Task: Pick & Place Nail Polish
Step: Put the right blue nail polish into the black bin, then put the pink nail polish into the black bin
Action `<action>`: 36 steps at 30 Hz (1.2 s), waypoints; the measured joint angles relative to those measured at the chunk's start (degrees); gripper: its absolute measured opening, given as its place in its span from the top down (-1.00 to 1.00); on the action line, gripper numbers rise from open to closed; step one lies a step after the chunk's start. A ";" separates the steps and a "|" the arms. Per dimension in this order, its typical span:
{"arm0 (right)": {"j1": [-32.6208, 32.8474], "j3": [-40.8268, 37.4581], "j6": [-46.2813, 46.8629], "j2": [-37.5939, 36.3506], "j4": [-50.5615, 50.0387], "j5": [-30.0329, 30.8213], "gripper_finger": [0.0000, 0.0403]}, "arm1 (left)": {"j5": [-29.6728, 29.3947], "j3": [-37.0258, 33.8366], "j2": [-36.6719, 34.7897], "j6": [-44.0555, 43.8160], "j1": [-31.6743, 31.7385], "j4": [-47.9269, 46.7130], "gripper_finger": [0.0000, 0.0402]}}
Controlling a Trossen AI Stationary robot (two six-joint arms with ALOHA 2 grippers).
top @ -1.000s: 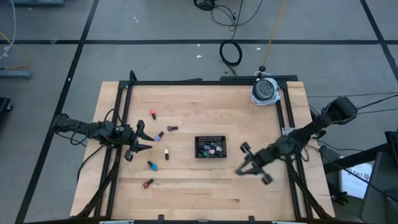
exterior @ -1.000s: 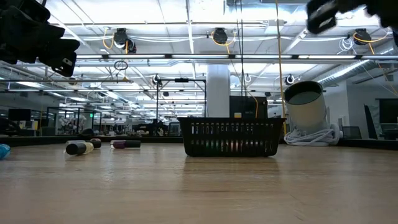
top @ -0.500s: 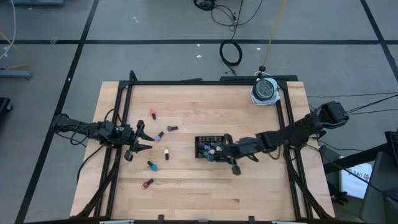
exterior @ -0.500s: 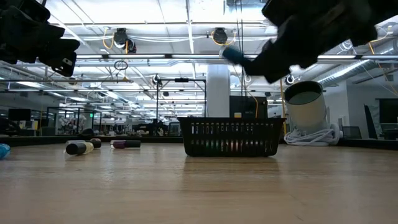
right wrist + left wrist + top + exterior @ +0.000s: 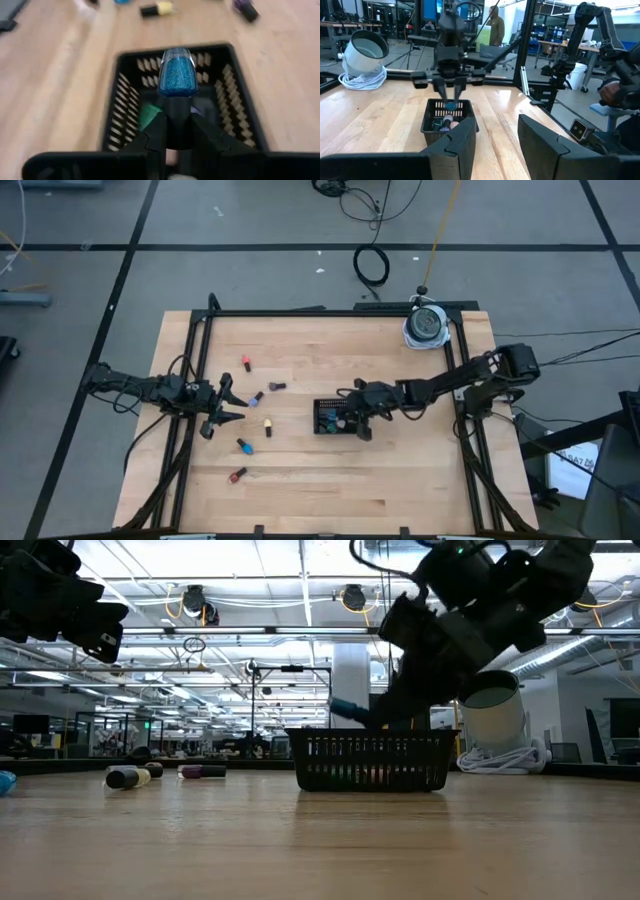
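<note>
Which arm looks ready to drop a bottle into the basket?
The right. Its gripper holds a glittery blue nail polish bottle above the black mesh tray. The left gripper waits open, empty, off beside it.

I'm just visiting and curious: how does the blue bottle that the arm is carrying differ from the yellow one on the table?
The blue bottle is pinched between the right gripper's fingers above the black tray; the yellow bottle lies on the bare wood. The blue one glitters; the yellow looks plain. Both have dark caps.

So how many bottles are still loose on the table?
6, all left of the tray: red bottle, dark bottle, purple bottle, yellow bottle, blue bottle, second red bottle. None looks hidden.
</note>
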 joint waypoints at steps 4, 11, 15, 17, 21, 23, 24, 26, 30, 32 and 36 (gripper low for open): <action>-0.78 -0.06 0.03 -0.07 -0.22 0.06 0.76 | 0.02 0.02 0.01 0.00 0.00 0.00 0.28; -0.60 -0.06 0.40 -0.13 0.63 0.03 0.39 | 0.02 0.02 0.01 0.00 0.00 0.00 0.28; -0.61 -0.06 0.41 -0.13 0.65 0.04 0.13 | 0.01 0.02 -0.01 0.00 0.00 0.00 0.28; -0.61 -0.06 0.40 -0.22 0.73 0.05 0.07 | 0.02 0.02 -0.01 0.00 0.00 0.00 0.28; -0.61 -0.06 0.59 -3.21 -0.50 -0.85 0.01 | 0.02 0.02 -0.01 0.00 0.00 0.00 0.28; -0.63 -0.06 0.74 -6.52 -3.14 -3.78 0.00 | 0.02 0.02 0.01 0.00 0.00 -0.02 0.28; -0.63 -0.08 1.10 -8.52 -4.42 -5.93 0.00 | 0.00 0.02 0.01 0.00 0.00 0.00 0.28; -0.63 -0.08 2.74 -12.76 -5.89 -9.95 0.02 | 0.02 0.02 0.01 0.00 0.00 0.00 0.28; -0.09 -2.52 4.63 -23.19 -6.98 -15.39 0.04 | 0.01 0.02 0.01 0.00 0.00 -0.01 0.28; 0.52 -5.01 2.79 -29.13 -7.31 -16.63 0.04 | 0.00 0.02 -0.01 0.00 0.00 0.00 0.28; 0.96 -10.77 0.28 -41.88 -7.05 -16.58 0.04 | 0.01 0.02 -0.01 0.00 0.00 -0.03 0.28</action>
